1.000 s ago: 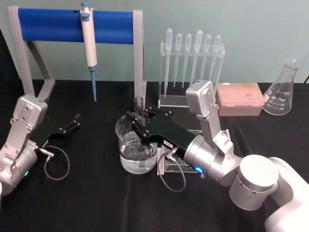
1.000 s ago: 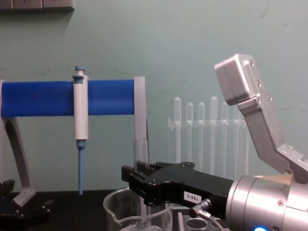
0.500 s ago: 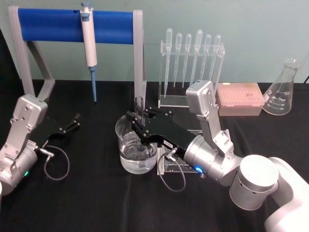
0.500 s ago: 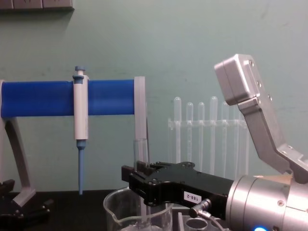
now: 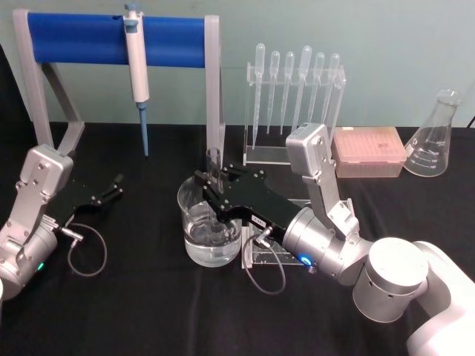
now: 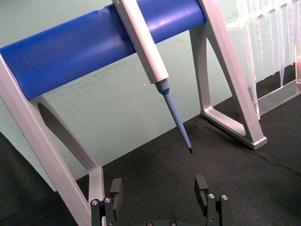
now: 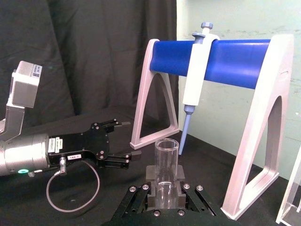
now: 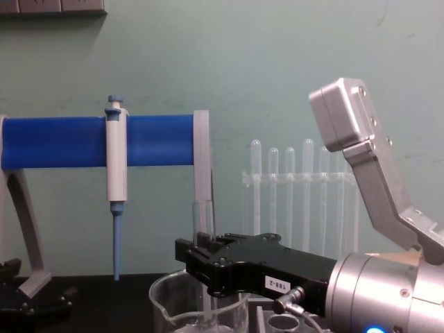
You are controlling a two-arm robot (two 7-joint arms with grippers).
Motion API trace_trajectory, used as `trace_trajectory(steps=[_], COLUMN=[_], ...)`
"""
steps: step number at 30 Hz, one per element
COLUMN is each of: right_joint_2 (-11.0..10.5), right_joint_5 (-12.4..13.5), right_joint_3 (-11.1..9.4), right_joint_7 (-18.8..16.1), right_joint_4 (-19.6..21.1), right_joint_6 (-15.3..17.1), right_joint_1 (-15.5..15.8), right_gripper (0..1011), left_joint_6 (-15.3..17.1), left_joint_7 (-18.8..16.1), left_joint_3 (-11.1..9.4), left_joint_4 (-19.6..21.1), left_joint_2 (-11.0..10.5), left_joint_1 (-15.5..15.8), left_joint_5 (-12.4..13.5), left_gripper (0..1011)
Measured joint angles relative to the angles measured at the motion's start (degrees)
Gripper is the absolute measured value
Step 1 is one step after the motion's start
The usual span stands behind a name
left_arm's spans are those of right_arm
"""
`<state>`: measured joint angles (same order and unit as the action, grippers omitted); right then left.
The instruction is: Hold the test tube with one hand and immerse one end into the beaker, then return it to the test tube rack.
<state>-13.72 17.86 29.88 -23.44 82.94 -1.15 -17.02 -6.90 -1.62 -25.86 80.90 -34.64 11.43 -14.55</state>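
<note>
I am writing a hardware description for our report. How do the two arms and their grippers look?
Both arms are silver metal with boxy grey wrist modules. The right gripper and left gripper are black and boxy, with small white numbered labels. A thin grey cable loops from each wrist, and a small light glows on each.

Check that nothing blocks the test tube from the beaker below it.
Nothing visible does. The right gripper holds the test tube upright over the beaker, its lower end already inside the rim. The left gripper sits open, well off to the side.
</note>
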Motion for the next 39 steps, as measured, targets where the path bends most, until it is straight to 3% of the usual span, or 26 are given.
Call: trace_trajectory(steps=[32,39], right_joint_2=[0.0,-0.5], right_joint_5=[0.0,0.7], right_joint_3=[0.0,-1.2], right_joint_7=[0.0,0.0], right_joint_4=[0.0,5.9], right_joint_6=[0.1,3.7], right_joint_1=[0.0,-0.9], right_gripper=[225,225], left_joint_6=[0.0,0.0], left_joint_7=[0.0,0.0], left_joint_3=[0.0,0.0], left_joint_4=[0.0,0.0], left_joint_2=[0.0,0.0], left_joint_1=[0.0,0.0], left_joint_5=[0.0,0.0], left_gripper=[1000,1000])
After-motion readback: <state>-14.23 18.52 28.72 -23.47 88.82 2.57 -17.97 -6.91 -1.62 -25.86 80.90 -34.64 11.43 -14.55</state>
